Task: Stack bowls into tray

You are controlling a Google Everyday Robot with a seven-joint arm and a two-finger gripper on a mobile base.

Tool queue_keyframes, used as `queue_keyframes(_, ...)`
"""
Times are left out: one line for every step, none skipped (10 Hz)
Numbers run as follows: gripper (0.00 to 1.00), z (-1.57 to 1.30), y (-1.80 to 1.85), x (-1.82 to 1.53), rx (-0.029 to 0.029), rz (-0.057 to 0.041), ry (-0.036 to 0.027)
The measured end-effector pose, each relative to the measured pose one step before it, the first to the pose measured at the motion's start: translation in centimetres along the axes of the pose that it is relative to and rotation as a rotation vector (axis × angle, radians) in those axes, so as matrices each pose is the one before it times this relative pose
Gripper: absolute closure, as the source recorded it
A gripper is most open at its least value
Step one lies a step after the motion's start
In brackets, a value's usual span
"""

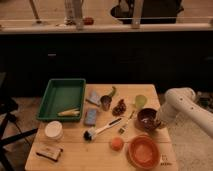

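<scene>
The dark maroon bowl (147, 119) stands upright at the right side of the wooden table. The wider orange bowl (144, 151) sits in front of it near the front right corner. The green tray (50, 100) lies at the table's back left and holds a yellowish item (68, 112). My gripper (159, 123), on the white arm (182, 102) that comes in from the right, is low at the maroon bowl's right rim. Whether it touches the rim does not show.
A pale green cup (141, 101), a metal cup (105, 103), two blue sponges (91, 116), a brush (102, 130), a fork (126, 123) and a small orange fruit (116, 143) lie mid-table. A white cup (53, 130) and a packet (50, 152) are at the front left.
</scene>
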Motion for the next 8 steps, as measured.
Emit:
queue_keyframes(1.0,-0.373,-0.113,-0.038,0.00327,-0.01346,0.0001)
queue_keyframes(1.0,-0.356,-0.03,-0.037,0.0009,-0.01461,-0.00049)
queue_keyframes(1.0,-0.392,-0.073,-0.008,0.00343,-0.01645,-0.00179)
queue_keyframes(1.0,-0.413,-0.166,0.097,0.00804,-0.01831,0.00006)
queue_keyframes(1.0,-0.33,-0.006,0.02,0.00642,-0.01267,-0.00373)
queue_keyframes(1.0,-0.3,0.035,0.042,0.00776,-0.01159,-0.00394)
queue_keyframes(1.0,-0.439,-0.013,0.106,0.01475,-0.01889,-0.00671)
queue_keyframes(1.0,-0.293,0.032,0.066,0.0118,-0.01827,-0.00997)
